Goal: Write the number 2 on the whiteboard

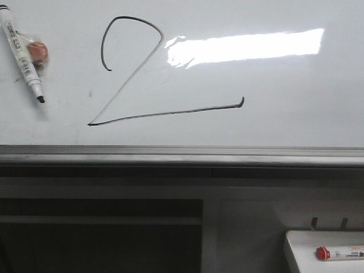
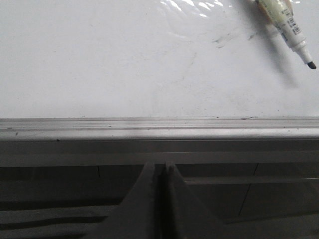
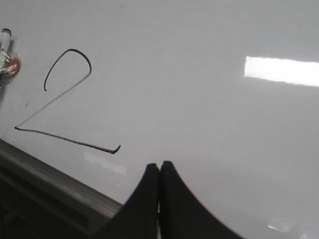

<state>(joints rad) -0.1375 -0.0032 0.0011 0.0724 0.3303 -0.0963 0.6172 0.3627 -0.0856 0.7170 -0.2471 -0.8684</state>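
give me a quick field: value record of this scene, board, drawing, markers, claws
board: big glossy white whiteboard with a grey metal bottom rail
drawing: large thin black hand-drawn number 2, complete, left of the bright glare patch
marker on board: white uncapped black-tipped marker, left of the 2, tip pointing toward the rail
spare marker: red-capped white marker in a small white tray below the board
left claw: shut, empty, below the rail
right claw: shut, empty, over the board
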